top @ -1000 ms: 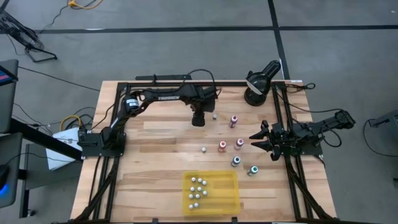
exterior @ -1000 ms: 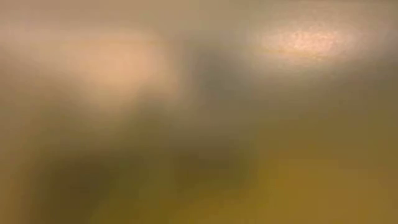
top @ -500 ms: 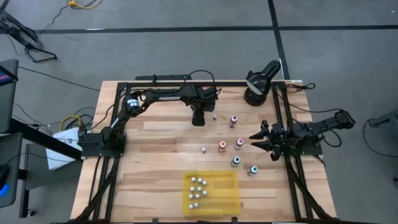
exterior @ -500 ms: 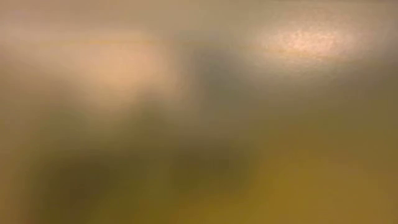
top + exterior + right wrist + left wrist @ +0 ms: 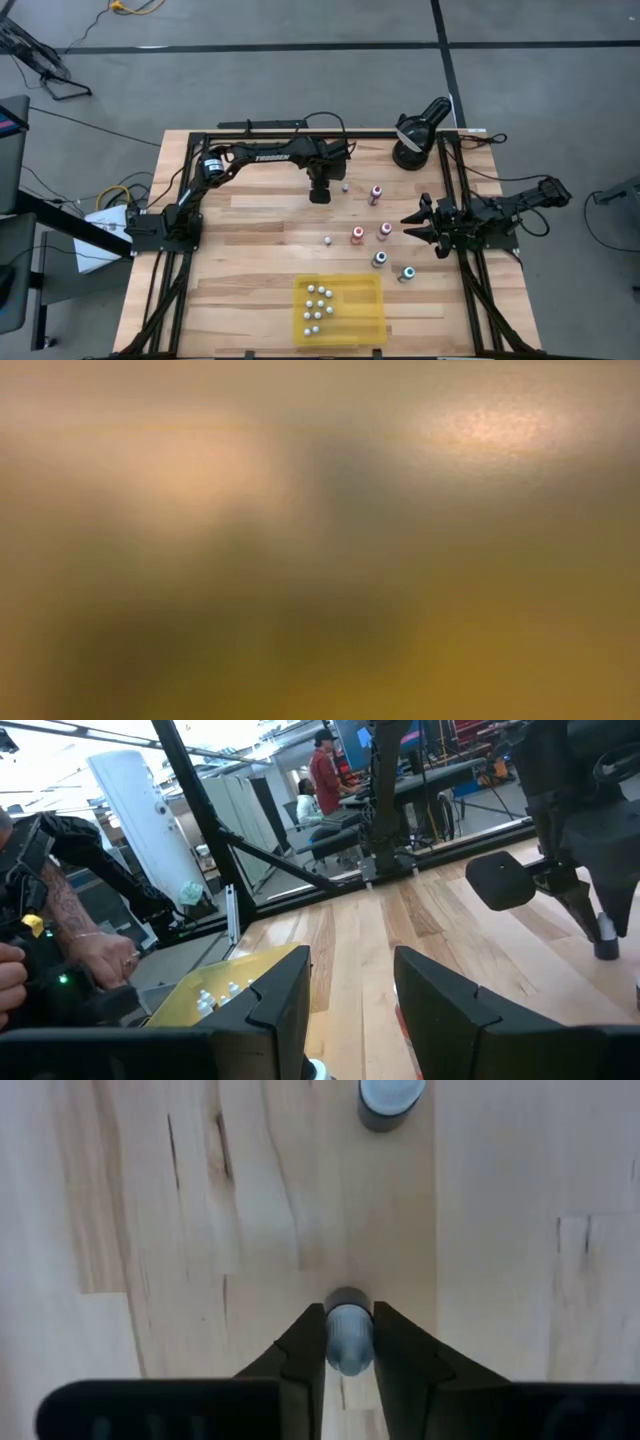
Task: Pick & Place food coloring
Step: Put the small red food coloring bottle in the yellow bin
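L claw [image 5: 349, 1342] pinched on white-cap bottle [image 5: 349, 1336]; R claw [image 5: 352, 982] parted, seemingly empty.

A light wooden plank table [image 5: 250, 290] carries a flat yellow rectangular plastic tray [image 5: 375, 305] near its front edge; a black desk lamp [image 5: 418, 130] stands at the far right corner; grey floor [image 5: 300, 80] with black tape lines surrounds it

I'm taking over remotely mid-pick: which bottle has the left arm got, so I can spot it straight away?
On the wooden table, find the left gripper, near the far edge, well away from the yellow tray. Shut between its fingers is a white-capped bottle. Another white-capped bottle stands free just beside it; the held one alone is clamped, and the coloured-capped bottles sit nearer the right gripper.
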Available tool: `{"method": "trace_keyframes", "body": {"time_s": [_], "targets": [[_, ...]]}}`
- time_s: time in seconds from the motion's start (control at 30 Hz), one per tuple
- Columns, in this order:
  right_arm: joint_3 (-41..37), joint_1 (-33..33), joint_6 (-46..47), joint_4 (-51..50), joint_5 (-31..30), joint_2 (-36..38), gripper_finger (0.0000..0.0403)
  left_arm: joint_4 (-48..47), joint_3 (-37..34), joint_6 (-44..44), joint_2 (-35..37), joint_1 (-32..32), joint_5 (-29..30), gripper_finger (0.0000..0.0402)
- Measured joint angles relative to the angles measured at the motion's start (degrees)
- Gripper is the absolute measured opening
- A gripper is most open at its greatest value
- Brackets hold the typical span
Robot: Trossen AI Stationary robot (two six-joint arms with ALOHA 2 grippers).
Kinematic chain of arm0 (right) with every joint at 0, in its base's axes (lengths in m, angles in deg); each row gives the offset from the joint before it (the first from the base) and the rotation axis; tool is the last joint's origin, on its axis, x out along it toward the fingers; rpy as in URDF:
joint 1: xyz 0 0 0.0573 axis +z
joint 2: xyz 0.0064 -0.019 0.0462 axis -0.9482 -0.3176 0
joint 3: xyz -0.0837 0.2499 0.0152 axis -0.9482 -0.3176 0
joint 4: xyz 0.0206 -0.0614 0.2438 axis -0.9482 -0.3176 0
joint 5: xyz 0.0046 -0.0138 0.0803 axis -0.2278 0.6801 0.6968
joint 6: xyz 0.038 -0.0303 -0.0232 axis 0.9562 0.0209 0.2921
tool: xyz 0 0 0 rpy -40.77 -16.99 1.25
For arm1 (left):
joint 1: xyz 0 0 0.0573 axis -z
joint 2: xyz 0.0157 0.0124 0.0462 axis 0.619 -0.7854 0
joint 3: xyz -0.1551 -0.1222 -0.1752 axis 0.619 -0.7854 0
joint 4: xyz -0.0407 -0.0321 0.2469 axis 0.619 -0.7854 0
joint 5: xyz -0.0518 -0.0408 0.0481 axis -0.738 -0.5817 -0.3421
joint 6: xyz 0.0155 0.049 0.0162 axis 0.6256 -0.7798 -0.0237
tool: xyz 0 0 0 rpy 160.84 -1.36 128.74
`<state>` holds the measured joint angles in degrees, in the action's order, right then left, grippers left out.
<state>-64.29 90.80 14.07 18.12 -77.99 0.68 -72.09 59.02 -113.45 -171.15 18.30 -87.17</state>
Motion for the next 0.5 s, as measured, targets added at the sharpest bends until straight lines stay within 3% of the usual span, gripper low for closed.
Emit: {"method": "trace_keyframes", "body": {"time_s": [0.2, 0.5], "targets": [[0.0, 0.0, 0.0, 0.0, 0.0, 0.0, 0.0137, -0.8, 0.0, 1.2, 0.9, 0.9, -0.3, 0.0069], [0.0, 0.0, 0.0, 0.0, 0.0, 0.0, 0.0138, -2.0, 0.0, 3.1, 8.1, 2.1, -4.2, 0.0062]]}}
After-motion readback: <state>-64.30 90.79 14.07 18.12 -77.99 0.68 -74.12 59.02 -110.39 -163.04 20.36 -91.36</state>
